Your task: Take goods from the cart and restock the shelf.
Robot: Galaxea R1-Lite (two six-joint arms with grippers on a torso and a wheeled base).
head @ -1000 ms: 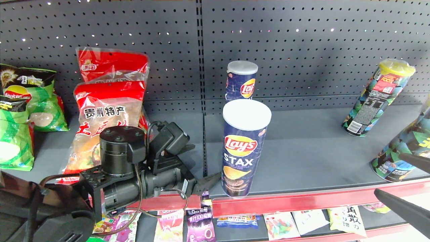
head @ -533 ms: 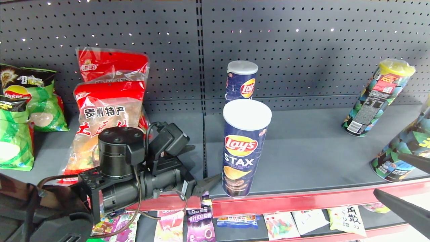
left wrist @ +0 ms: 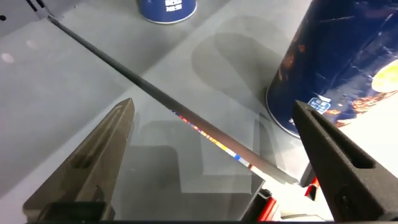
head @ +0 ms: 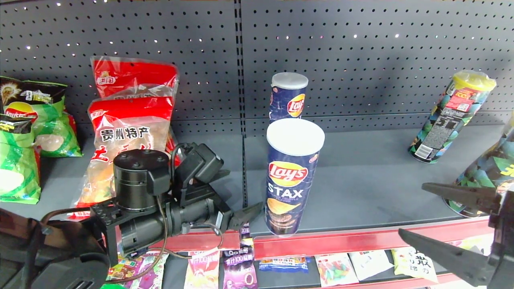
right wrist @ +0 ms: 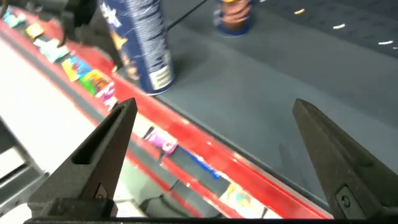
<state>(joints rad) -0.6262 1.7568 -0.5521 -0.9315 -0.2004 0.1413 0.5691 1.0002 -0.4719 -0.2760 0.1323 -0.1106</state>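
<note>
Front can [head: 292,176] hides the lower half of the rear can [head: 289,96].

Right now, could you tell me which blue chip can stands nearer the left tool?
The front blue can, at the shelf edge beside the left tool; the other blue can stands behind it.
</note>
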